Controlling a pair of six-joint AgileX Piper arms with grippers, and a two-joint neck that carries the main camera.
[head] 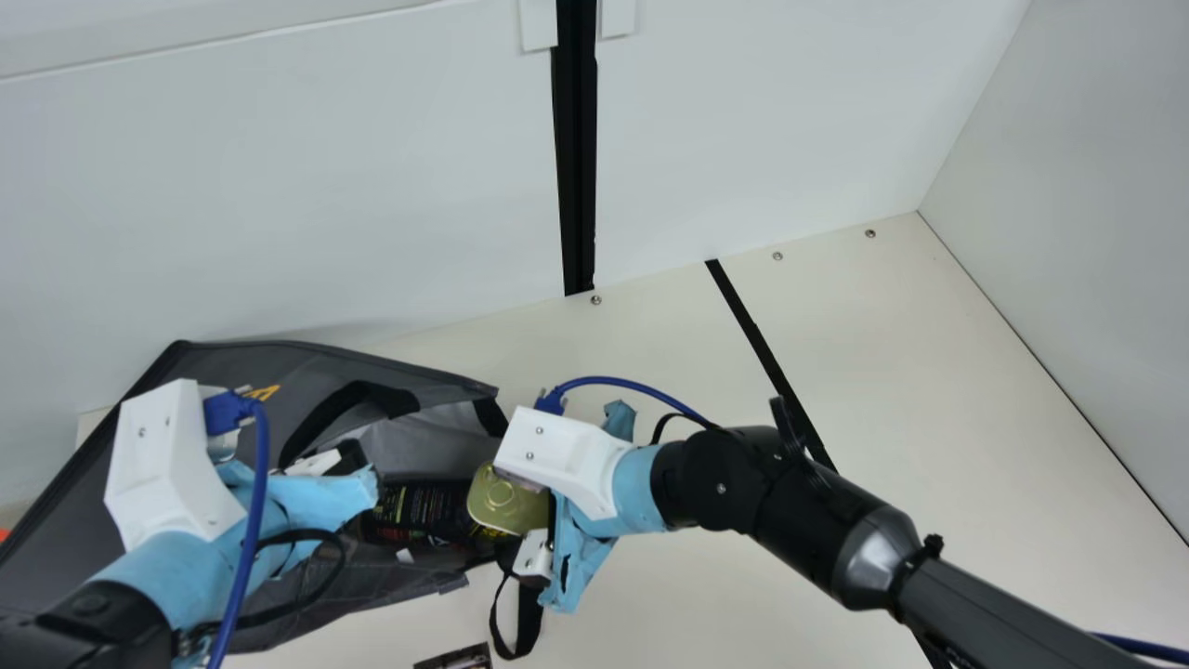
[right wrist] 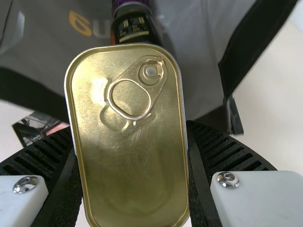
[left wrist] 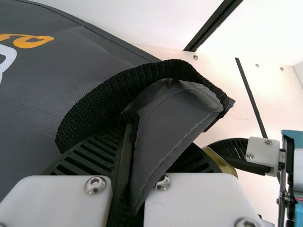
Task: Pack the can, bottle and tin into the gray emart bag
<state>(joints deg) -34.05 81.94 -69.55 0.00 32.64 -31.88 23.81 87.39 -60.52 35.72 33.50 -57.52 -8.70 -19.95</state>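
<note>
The gray emart bag (head: 307, 372) lies on its side at left, mouth toward the right. My left gripper (head: 346, 462) is at its mouth; in the left wrist view, my left gripper (left wrist: 130, 177) is shut on the bag's edge beside the black handle (left wrist: 106, 97). At the opening, my right gripper (head: 531, 520) holds the golden tin (head: 506, 502). In the right wrist view, my right gripper (right wrist: 130, 142) is shut on the tin (right wrist: 132, 161), its ring-pull lid facing the camera. A dark bottle (right wrist: 135, 28) lies in the bag behind the tin, partly hidden. I cannot make out the can.
A dark printed item (head: 455, 658) lies at the main view's bottom edge. A loose black strap (head: 528, 623) hangs from the bag near my right gripper. White walls (head: 372, 186) stand behind the bag, and bare table (head: 929, 390) extends to the right.
</note>
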